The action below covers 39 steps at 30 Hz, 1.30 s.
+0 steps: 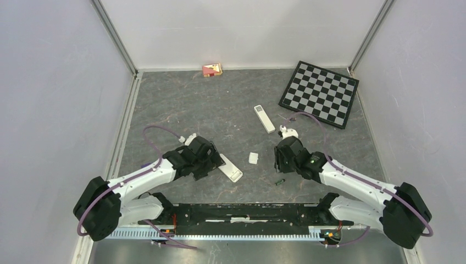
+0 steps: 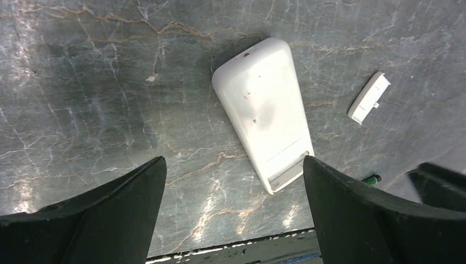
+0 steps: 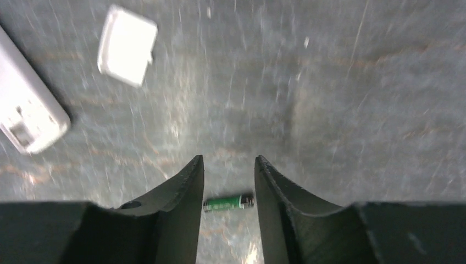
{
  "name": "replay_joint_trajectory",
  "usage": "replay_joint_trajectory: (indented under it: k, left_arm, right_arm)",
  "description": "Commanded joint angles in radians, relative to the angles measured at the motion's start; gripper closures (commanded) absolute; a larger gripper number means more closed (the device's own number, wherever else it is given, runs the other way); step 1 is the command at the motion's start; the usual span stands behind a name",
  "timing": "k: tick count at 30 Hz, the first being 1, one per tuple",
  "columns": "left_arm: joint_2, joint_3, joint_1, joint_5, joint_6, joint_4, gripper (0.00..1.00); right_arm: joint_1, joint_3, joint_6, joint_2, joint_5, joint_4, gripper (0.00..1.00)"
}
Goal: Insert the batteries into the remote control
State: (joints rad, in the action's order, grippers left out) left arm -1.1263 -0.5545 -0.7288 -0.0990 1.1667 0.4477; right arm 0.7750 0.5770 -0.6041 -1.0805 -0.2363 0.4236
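Observation:
A white remote control (image 2: 266, 121) lies back up on the marbled table, its open battery bay at the near end, also seen at the left edge of the right wrist view as the remote (image 3: 27, 118). My left gripper (image 2: 233, 160) hangs just above it, open wide with nothing held, the remote's near end close to the right finger. One green battery (image 3: 228, 203) lies on the table, seen through the gap of my right gripper (image 3: 228, 159), which is open and apart from it. From above, the battery (image 1: 280, 181) sits just in front of the right gripper (image 1: 283, 159).
The loose white battery cover (image 1: 253, 158) lies between the two grippers. A second white remote (image 1: 264, 118) lies farther back. A chessboard (image 1: 319, 93) sits at the back right, and a red box (image 1: 212, 70) by the back wall.

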Motion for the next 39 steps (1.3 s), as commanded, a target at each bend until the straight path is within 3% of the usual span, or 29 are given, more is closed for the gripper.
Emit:
replay_joint_trajectory:
  k: [1,8,18,24,30,33,39]
  left_arm:
    - [0.013,-0.001,-0.004,-0.049,0.032,-0.058,0.00]
    - [0.017,-0.015,-0.003,-0.089,0.000,-0.063,0.00]
    - [0.054,-0.008,0.003,-0.115,-0.014,-0.062,0.00]
    - [0.153,-0.017,0.056,-0.134,-0.092,-0.038,0.00]
    - [0.212,-0.083,0.169,-0.117,-0.177,0.057,0.00]
    - [0.241,-0.103,0.227,-0.112,-0.195,0.096,0.00]
    - [0.248,-0.073,0.364,0.049,-0.213,0.075,0.00]
  right_arm:
    - [-0.005,-0.071,0.070,0.072,0.176,0.169,0.59]
    - [-0.005,-0.100,0.106,0.153,0.287,0.326,0.71]
    - [-0.001,-0.179,0.065,0.100,0.335,0.080,0.80]
    - [0.132,-0.003,0.161,0.093,0.287,-0.055,0.51]
    - [0.317,0.083,0.255,-0.099,0.122,-0.246,0.23]
    - [0.381,0.105,0.315,-0.193,0.036,-0.330,0.03]
    - [0.467,0.167,0.410,-0.365,-0.053,-0.429,0.02]
